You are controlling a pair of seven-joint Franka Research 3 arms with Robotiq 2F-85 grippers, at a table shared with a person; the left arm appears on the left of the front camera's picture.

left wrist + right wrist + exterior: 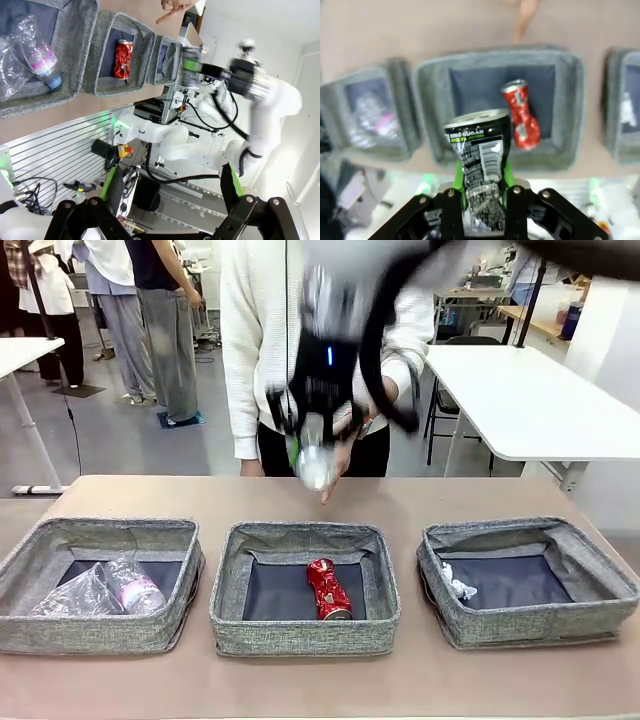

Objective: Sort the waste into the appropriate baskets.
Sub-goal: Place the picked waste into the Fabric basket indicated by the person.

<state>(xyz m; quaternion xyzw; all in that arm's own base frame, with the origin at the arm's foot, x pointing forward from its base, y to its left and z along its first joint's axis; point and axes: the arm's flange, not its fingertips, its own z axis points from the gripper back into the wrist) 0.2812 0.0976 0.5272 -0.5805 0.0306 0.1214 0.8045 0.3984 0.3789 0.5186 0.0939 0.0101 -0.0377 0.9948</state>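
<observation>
**Desk:** What have you got on the right arm?

**Me:** My right gripper (pixel 316 455) hangs above the tabletop (pixel 300 495), over the far edge of the middle basket (pixel 304 588). In the right wrist view its green pads are clamped on the crushed dark-silver can (pixel 479 172), which stands upright between them with its rim toward the baskets. From the front the arm is smeared with motion blur, but I can make out the can's pale end (pixel 317 468) poking down below the fingers.

**Desk:** And the left?

**Me:** My left gripper (pixel 170 197) sits off the table's near side, fingers spread wide apart with nothing between them. Its camera looks past them at the robot bases and the three baskets from the side.

**Desk:** Where's the rest of the waste?

**Me:** The crushed red can (pixel 329 589) lies in the middle basket. The left basket (pixel 100 585) holds the clear plastic cup (pixel 75 595) and, touching it, the clear pink-labelled bottle (pixel 135 590); its blue cap is plain in the left wrist view. The crumpled white paper ball (pixel 458 585) sits against the left wall of the right basket (pixel 527 581).

**Desk:** The person?

**Me:** Standing at the far side. One hand (pixel 330 475) is lowered behind the gripper, a finger pointing down at the tabletop just beyond the middle basket.
</observation>
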